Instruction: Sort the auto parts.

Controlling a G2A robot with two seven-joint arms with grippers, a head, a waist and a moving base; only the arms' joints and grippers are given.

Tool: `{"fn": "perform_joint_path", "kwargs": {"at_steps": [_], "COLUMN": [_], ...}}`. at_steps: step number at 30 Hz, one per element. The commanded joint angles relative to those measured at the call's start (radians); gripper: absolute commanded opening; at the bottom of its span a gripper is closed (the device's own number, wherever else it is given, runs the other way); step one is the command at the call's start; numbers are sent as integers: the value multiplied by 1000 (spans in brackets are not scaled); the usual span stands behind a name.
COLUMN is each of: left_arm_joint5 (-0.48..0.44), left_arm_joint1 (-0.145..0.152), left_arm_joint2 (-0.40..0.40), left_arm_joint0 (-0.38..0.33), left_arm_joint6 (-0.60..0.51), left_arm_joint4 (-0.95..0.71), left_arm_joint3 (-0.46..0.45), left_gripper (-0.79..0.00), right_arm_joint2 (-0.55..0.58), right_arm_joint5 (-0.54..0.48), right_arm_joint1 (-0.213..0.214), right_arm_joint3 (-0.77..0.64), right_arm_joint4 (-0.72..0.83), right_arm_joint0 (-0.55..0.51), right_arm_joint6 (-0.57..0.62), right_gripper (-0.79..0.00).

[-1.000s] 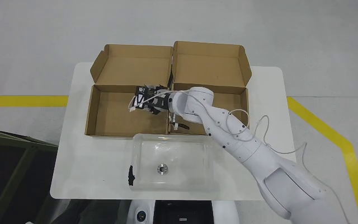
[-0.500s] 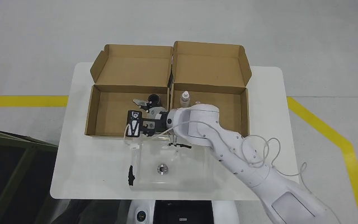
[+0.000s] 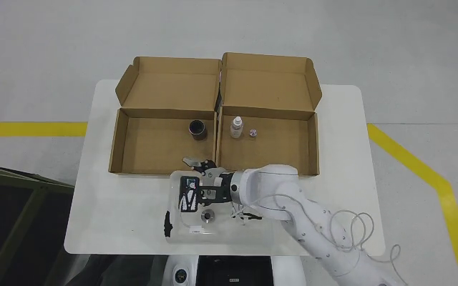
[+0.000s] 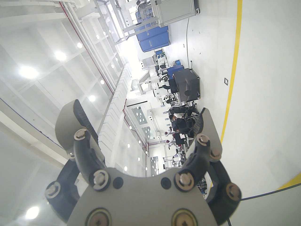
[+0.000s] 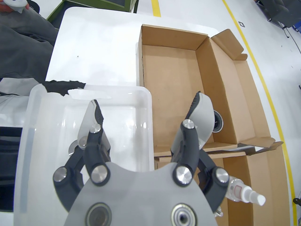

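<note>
Right gripper (image 5: 147,102) (jaws spread) hovers near round silvery part (image 3: 207,216).

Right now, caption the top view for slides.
Open right hand at clear bin's edge; dark ring and bottle in boxes.

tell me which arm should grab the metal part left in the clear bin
Right. The right gripper hangs open over the clear bin, close to the round metal part. The left gripper is open too, but faces away from the table.
</note>
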Motion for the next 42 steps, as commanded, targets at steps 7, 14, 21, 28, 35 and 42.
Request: {"fn": "perform_joint_path", "kwargs": {"at_steps": [7,14,21,28,35,42], "left_arm_joint5": [0,0,0,0,0,0], "left_arm_joint1": [0,0,0,0,0,0], "left_arm_joint2": [0,0,0,0,0,0], "left_arm_joint0": [0,0,0,0,0,0], "left_arm_joint6": [0,0,0,0,0,0], "left_arm_joint4": [0,0,0,0,0,0], "left_arm_joint3": [0,0,0,0,0,0], "left_gripper": [0,0,0,0,0,0], "right_arm_joint2": [13,15,17,25,23,-5], "right_arm_joint5": [-42,-45,-47,-53,-44,-45], "right_arm_joint1": [25,42,55,67,75,74], "right_arm_joint3": [-65,-70,-60,-59,-15,30], "right_arm_joint4": [-31,-76,-107,-128,-149,-154], "right_arm_joint0": [-96,-153,-184,-209,-212,-190], "right_arm_joint6": [-13,-34,-39,-38,-48,-59], "right_gripper": [-139,-151,-157,-175,-194,-209]}}
